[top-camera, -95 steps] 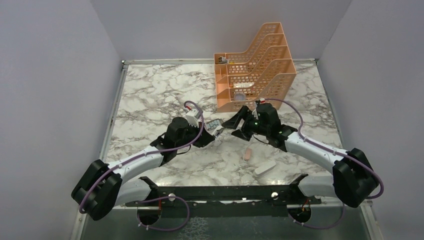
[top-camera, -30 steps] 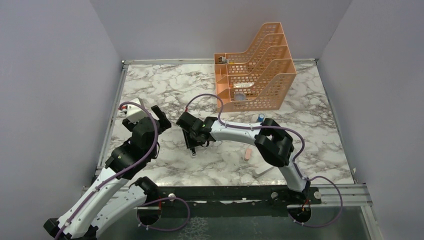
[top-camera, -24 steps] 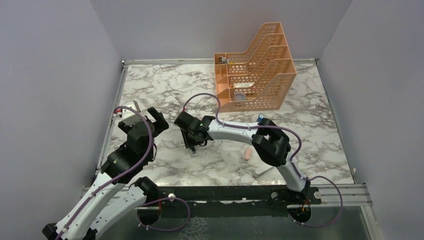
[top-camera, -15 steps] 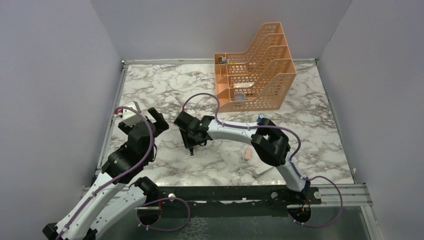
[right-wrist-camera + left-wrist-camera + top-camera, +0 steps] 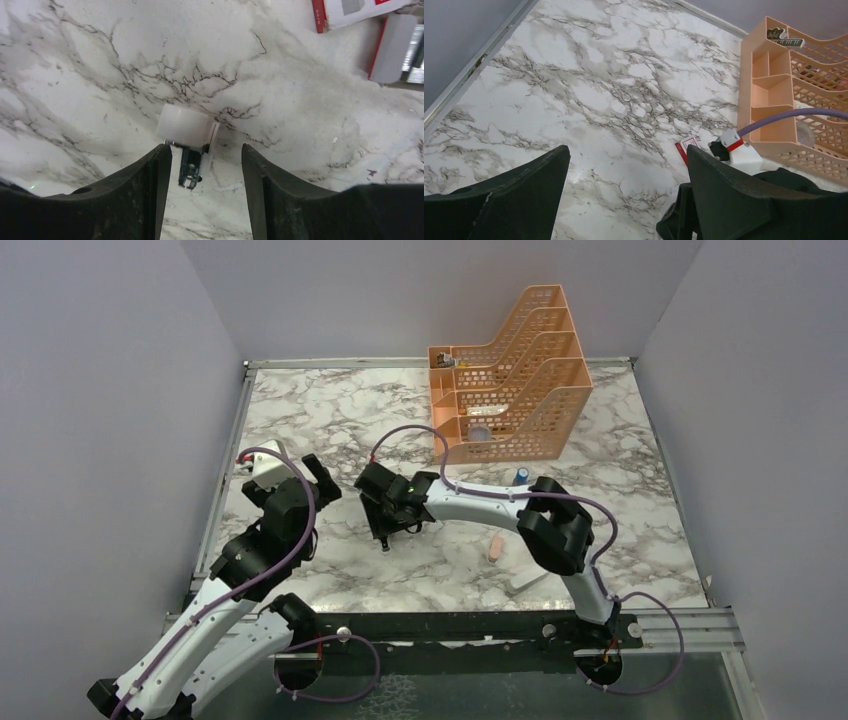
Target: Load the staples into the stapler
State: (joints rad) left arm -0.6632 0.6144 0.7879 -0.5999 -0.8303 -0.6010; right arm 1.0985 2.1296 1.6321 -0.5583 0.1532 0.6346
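Note:
The stapler [image 5: 187, 126], a pale body with its metal channel [image 5: 191, 169] showing, lies on the marble. My right gripper [image 5: 206, 150] stands open just above it, a finger on each side of the channel with a gap on the right. The staples [image 5: 415, 54] sit in a grey tray [image 5: 392, 47] beside the red box [image 5: 350, 11] at the upper right. From above, the right gripper [image 5: 388, 525] hides the stapler. My left gripper [image 5: 322, 480] is open and empty at the left, raised over bare marble; its own view shows the right gripper and the red box [image 5: 687, 146].
An orange desk organizer [image 5: 510, 375] stands at the back right. A small blue cylinder [image 5: 522, 475], a pink piece [image 5: 495, 548] and a white piece [image 5: 528, 580] lie near the right arm. A metal rim [image 5: 228, 470] borders the table's left side.
My right gripper has come down over the stapler and shifted left. The left arm has risen and moved well to the left, its gripper now open.

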